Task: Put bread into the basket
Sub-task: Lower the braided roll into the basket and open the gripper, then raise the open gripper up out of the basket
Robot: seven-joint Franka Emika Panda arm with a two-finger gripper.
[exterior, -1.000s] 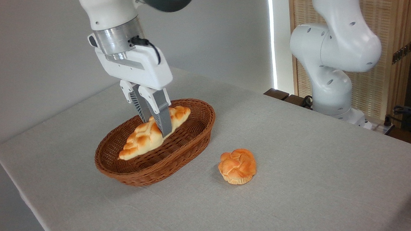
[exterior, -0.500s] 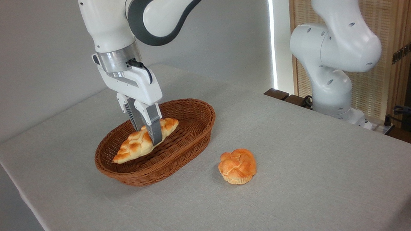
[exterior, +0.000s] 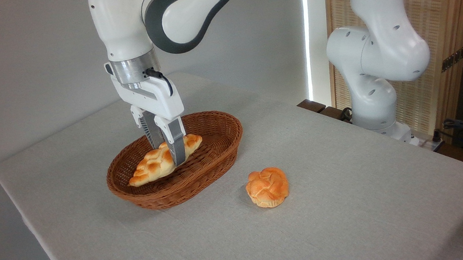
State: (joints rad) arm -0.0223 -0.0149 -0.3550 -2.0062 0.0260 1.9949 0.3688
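down inside the basket (exterior: 215,142), on the left half of the table (exterior: 349,203), my gripper (exterior: 170,150) has its two fingers opening across the middle of the bread (exterior: 152,167), one on the far side and one on the near side, and the jaws are widening to let go of the loaf. the braided loaf lies along the basket's long axis, its left tip low near the left wall and its right tip a little higher by the centre; i can't tell whether its underside is touching the weave or hanging just clear of it. i read that lengthwise line-up as deliberate: the loaf runs roughly half the basket's length, so laid this way it drops between the walls without catching the rim. the grip at the middle kept it from tipping far. the wrist comes down nearly vertical, which keeps the fingers off the wicker sides. the small round bun (exterior: 267,187) sits on the cloth to the right and nearer, well apart from the basket. to my eye the job is nearly done; what's left is finishing the release and lifting straight out.
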